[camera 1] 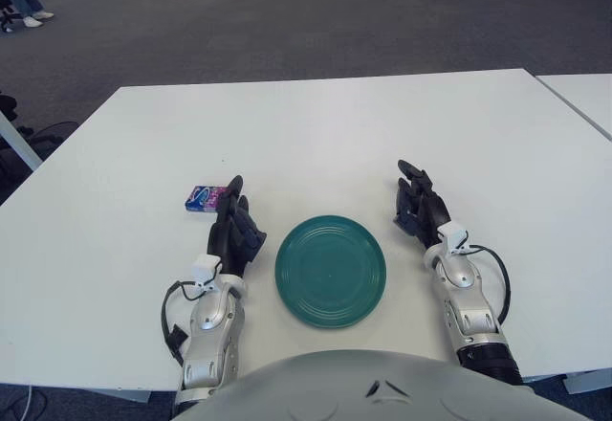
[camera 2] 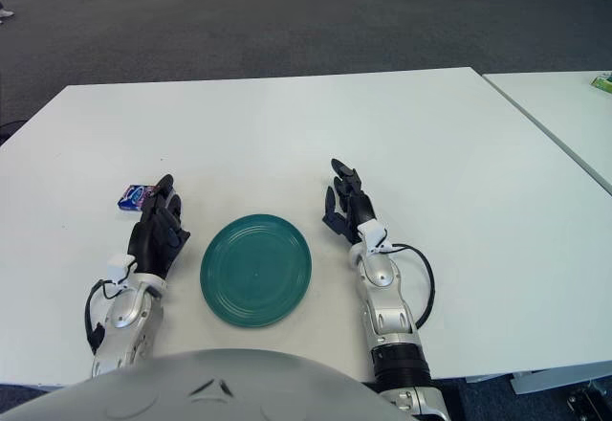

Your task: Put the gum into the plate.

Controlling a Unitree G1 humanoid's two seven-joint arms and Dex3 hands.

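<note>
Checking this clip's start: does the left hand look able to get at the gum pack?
Probably yes. The left hand shows just right of the gum pack, fingertips about level with it, holding nothing, and nothing stands between them.

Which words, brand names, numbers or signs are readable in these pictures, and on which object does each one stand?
No text can be read.
Gum pack: blue and purple with a pale printed mark, too small to read.
Green plate: plain, no marking.
Left hand and right hand: no visible lettering.
Green item on the neighbouring table: too small to read.
</note>
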